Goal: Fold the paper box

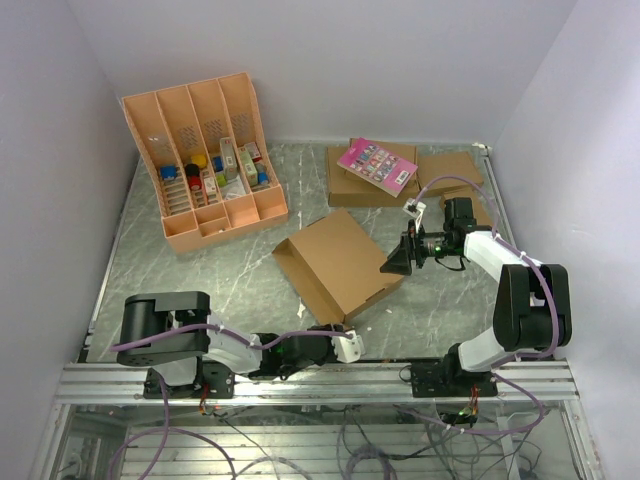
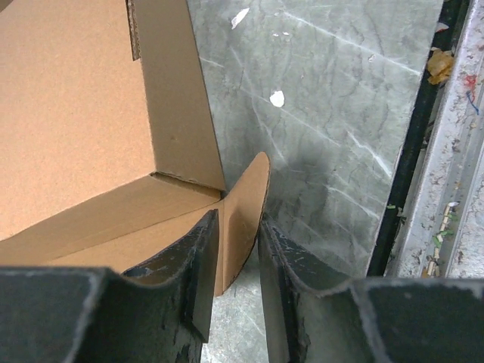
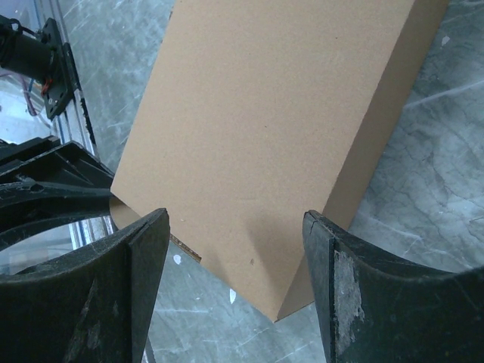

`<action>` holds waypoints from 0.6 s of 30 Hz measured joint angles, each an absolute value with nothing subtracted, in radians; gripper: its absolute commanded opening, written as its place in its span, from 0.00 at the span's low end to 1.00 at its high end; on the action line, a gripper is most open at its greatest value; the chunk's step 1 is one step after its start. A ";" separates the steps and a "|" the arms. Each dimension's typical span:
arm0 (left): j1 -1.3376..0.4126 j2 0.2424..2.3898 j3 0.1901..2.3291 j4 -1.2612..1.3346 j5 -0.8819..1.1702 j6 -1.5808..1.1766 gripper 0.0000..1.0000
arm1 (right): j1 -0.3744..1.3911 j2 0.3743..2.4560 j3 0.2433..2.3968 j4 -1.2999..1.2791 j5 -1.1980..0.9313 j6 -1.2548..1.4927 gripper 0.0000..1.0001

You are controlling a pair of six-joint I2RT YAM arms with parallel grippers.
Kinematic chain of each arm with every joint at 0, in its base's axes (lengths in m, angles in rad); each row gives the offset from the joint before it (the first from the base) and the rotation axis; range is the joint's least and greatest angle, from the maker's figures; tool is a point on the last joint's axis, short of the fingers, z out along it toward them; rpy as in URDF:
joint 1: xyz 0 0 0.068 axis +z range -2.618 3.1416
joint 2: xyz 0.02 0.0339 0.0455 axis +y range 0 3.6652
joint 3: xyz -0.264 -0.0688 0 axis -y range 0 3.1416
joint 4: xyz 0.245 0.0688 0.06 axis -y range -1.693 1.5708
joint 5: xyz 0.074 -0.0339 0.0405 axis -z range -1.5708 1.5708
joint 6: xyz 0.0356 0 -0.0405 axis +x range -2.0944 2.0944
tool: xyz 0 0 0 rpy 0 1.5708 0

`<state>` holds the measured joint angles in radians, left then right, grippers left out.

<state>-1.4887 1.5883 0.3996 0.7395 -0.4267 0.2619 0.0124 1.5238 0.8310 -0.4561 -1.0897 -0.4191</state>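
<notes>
Left end effector (image 2: 239,225): jaws close together, one on either side of the rounded corner flap (image 2: 251,185) of the paper box (image 1: 338,262). Cannot tell whether they actually pinch it. Flat top panel of the box sits ahead and left of it.

Right end effector (image 3: 234,219): jaws spread wide, with a plain box panel directly beneath them.

Box rests on the bench (image 1: 190,270).

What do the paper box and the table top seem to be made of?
The paper box: brown cardboard, matte, likely corrugated, with a speckled fibrous face. The table top: grey and stone-like with white veins, perhaps marble or an imitation, faintly glossy.
</notes>
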 measured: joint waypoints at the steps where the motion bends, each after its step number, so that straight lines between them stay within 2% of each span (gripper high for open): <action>1: -1.488 1.588 0.400 0.740 -0.431 0.261 0.37 | 0.012 1.524 0.831 -0.456 -1.090 -0.419 0.71; 14: -1.488 1.588 0.400 0.739 -0.447 0.230 0.36 | 0.010 1.555 0.831 -0.414 -1.127 -0.350 0.74; 18: -1.488 1.588 0.400 0.739 -0.447 0.219 0.39 | 0.006 1.576 0.834 -0.398 -1.143 -0.319 0.74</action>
